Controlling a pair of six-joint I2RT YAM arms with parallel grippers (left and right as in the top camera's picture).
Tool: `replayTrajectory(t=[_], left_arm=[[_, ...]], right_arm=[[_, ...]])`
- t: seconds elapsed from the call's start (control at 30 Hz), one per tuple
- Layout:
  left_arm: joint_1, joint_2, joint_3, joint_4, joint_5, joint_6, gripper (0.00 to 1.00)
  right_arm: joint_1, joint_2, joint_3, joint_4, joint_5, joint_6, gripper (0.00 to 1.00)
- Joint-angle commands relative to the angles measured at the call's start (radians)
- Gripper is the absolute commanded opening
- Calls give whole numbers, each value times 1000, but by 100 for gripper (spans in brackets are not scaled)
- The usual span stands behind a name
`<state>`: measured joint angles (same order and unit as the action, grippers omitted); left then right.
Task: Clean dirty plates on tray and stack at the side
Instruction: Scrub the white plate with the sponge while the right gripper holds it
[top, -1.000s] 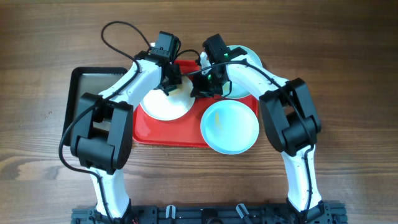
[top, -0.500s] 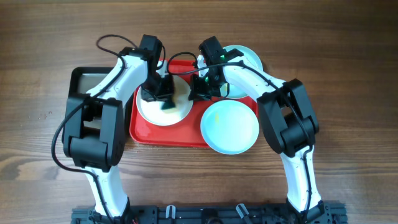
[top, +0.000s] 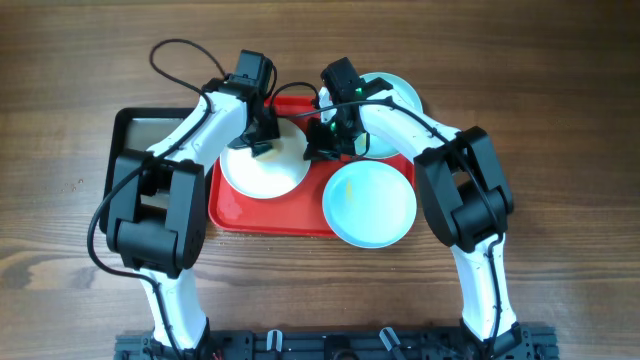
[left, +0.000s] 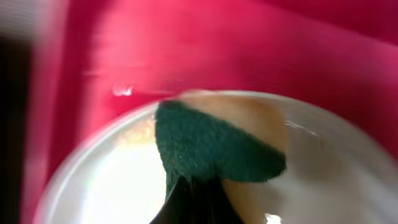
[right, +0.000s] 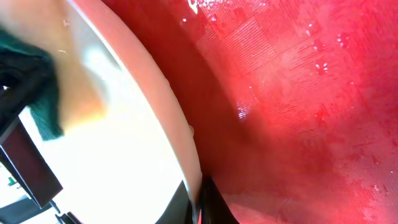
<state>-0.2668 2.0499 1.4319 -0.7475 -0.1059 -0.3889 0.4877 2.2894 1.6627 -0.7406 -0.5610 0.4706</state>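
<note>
**Left gripper (top: 258, 137) scrubs, right gripper (top: 318, 150) steadies**

Left gripper is clamped on a green sponge (left: 211, 149), pressed on the far part of the cream plate (top: 265, 175). Right gripper pinches this plate's right rim. The plate lies on the red tray (top: 262, 218), between both arms.

Tray (top: 262, 216), far middle: crowded. The left gripper (top: 258, 144) presses a sponge (left: 211, 149) on the white plate (top: 265, 178). The right gripper (top: 319, 152) pinches that plate's right rim.
Tray, near left strip: bare.
Near right corner: blue plate (top: 369, 205).
Far right: second blue plate (top: 402, 92).
Left: black tray (top: 132, 135).
Table (top: 565, 120), right side, far edge and near corners: open wood.
</note>
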Motion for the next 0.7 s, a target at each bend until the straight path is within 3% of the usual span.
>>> replayTrajectory(t=[0.0, 0.17, 0.3, 0.37, 0.6, 0.67], left_arm=[[10, 16, -8, -90, -269, -158, 4], [-7, 15, -8, -261, 21, -165, 4], [-16, 15, -8, -282, 423, 18, 4], [-23, 15, -8, -249, 551, 72, 4], [-26, 15, -8, -13, 478, 67, 4], [-26, 15, -8, 53, 377, 54, 6]], right_arm=[[-1, 11, -11, -4, 14, 3, 4], [-1, 11, -11, -4, 14, 4, 4], [-1, 11, -11, -3, 14, 4, 4], [-1, 11, -11, -3, 14, 4, 4], [-1, 11, -11, -4, 14, 3, 4], [-1, 11, -11, -4, 14, 3, 4]])
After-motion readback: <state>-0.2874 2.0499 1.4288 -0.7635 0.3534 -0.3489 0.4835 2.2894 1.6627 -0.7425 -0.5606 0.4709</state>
